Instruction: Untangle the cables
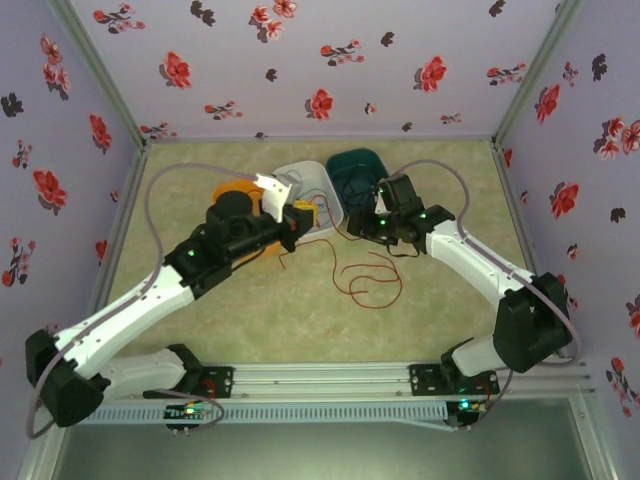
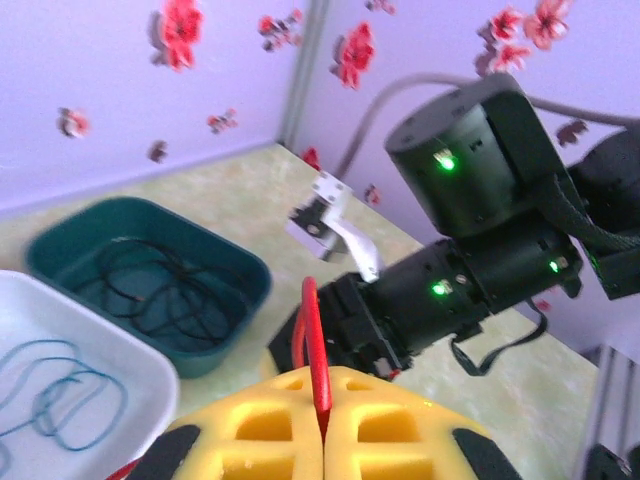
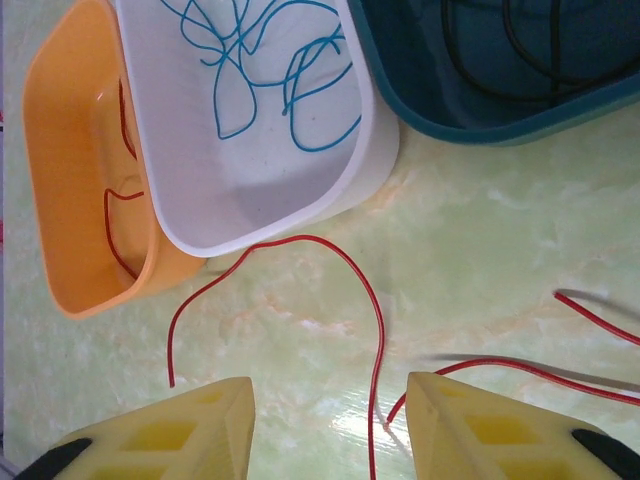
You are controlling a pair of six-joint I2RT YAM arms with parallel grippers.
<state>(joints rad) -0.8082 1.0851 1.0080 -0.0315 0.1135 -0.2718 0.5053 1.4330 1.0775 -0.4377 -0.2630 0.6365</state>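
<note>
While left end effector [image 2: 322,392] pinches the red cable [image 2: 311,335], right end effector [image 3: 330,425], at 3 o'clock, gapes empty.

Cables [image 1: 368,282] on tbl [image 1: 250,320], trays [image 1: 310,185] behind

Open table [image 1: 300,330] near, 3 trays [image 1: 316,186] beyond

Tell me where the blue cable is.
In the right wrist view, the blue cable lies loosely looped inside the white tray, which sits between the orange tray and the green tray.
</note>
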